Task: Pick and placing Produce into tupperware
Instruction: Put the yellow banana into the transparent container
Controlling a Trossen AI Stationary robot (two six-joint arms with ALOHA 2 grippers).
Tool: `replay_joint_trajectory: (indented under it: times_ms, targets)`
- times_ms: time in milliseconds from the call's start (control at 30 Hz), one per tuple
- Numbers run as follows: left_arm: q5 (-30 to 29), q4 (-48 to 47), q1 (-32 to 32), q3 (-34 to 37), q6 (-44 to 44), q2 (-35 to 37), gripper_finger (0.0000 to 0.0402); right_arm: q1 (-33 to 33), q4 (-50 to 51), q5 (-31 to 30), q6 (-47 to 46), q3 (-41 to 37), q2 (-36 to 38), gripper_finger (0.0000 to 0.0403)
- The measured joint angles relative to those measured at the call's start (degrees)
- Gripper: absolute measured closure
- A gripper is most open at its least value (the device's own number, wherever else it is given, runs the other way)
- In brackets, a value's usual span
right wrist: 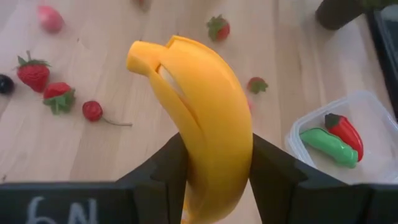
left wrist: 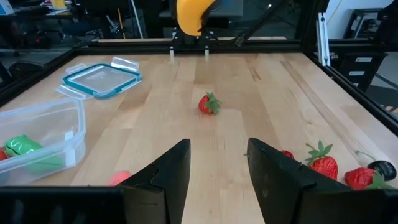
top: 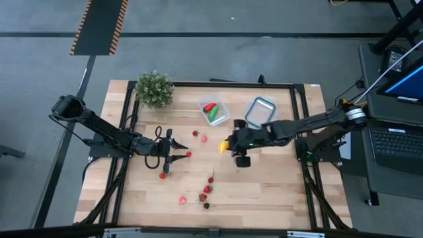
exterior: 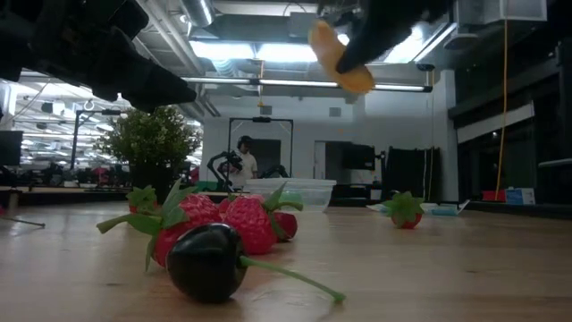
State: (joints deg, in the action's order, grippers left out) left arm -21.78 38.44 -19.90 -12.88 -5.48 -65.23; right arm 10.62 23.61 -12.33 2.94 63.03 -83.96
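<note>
Clamped between the right gripper's point(right wrist: 214, 171) fingers, the banana point(right wrist: 199, 118) hangs above mid-table, short of the tub point(top: 213, 110), which holds a pepper point(right wrist: 344, 132) and green piece point(right wrist: 327, 146). Left gripper point(left wrist: 217, 171) waits spread, empty. Strawberries point(top: 206, 190), possibly cherries too, remain scattered.

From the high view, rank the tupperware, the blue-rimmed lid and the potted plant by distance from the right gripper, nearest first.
The right gripper holds the banana near the table's middle.
1. and 2. Tupperware, toward the back, slightly left of the gripper, and blue-rimmed lid, back and to its right: too close to call.
3. Potted plant, at the back left corner, clearly farthest.
</note>
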Motion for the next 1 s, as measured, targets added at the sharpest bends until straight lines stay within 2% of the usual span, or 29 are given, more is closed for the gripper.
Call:
replay_joint_trajectory:
  times_ms: [200,500,800,1000]
  targets:
    - [0.0,0.3,0.0,0.0,-0.3,0.0,0.025,-0.4,-14.2,-0.2,-1.2,-14.6,9.1,0.0261]
    - [0.0,1.2,0.0,0.0,-0.4,0.0,0.025,-0.4,-35.9,-0.3,-0.9,-32.9,18.0,0.0261]
    - [0.0,1.4,0.0,0.0,-0.4,0.0,0.025,-0.4,-49.6,-0.2,0.8,-43.6,25.0,0.0261]
    - [0.0,1.5,0.0,0.0,-0.4,0.0,0.025,-0.4,-55.0,3.0,1.8,-48.4,28.0,0.0261]
